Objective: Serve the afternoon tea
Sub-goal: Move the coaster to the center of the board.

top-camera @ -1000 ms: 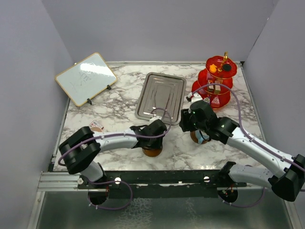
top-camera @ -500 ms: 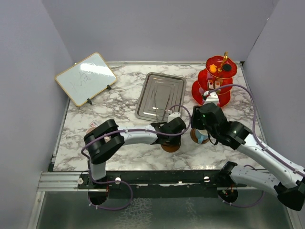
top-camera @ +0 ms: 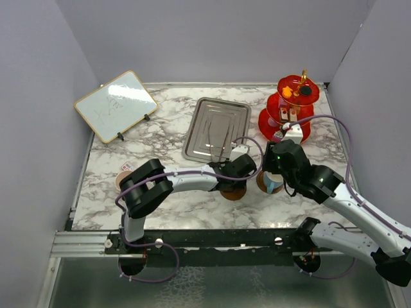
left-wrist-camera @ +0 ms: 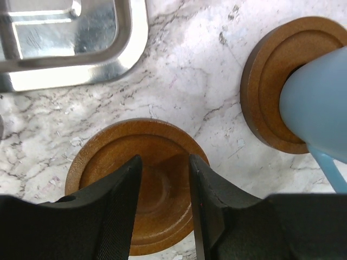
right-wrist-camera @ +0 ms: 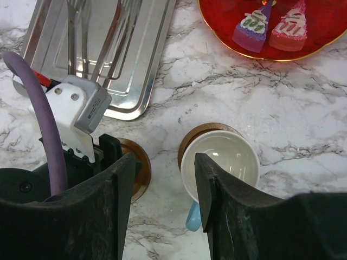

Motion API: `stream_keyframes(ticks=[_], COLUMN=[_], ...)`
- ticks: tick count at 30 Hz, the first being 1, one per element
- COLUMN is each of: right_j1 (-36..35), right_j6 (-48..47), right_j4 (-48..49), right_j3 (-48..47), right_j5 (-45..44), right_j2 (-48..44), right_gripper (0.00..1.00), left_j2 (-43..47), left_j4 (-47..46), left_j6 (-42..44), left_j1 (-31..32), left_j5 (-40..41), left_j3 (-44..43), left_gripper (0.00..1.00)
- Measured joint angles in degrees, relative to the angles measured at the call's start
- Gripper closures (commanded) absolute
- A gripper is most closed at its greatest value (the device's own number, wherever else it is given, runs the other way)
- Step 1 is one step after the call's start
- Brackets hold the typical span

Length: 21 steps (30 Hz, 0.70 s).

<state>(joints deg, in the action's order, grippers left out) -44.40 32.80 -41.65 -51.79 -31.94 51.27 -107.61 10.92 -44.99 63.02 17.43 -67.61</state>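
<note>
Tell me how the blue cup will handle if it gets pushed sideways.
The blue cup looks empty, so probably light. It stands upright on a round brown saucer, so a shove may slide or tip it. Its glossy surface could slip in the jaws.

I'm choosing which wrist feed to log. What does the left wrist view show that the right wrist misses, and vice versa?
Only left wrist: the recessed centre of the empty saucer, framed by the left gripper. Only right wrist: the red stand with two cake pieces, forks in the steel tray, the white inside of the blue cup. Both: that cup on the second saucer, the tray.
</note>
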Motion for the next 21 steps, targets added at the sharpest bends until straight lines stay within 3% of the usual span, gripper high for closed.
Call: stream_keyframes(ticks=[8,15,21], right_j1=[0.00,0.00,0.00], right_j6=[0.17,0.17,0.17], right_j4=[-0.26,-0.63,-0.59], right_j3=[0.00,0.02,0.11], right_j5=[0.02,0.02,0.04], right_j2=[-0.46,-1.49,-1.88], right_gripper=[0.51,0.50,0.50], left_j2=[-0.74,-0.57,1.53], left_j4=[1.18,2.91,3.34], left_j6=[2.27,2.51,2.14], left_j1=[-0.02,0.00,0.00], left_j5=[2.47,1.92,-0.09], left_j3=[-4.28,-3.91,-1.29], left_gripper=[0.58,0.48,0.46])
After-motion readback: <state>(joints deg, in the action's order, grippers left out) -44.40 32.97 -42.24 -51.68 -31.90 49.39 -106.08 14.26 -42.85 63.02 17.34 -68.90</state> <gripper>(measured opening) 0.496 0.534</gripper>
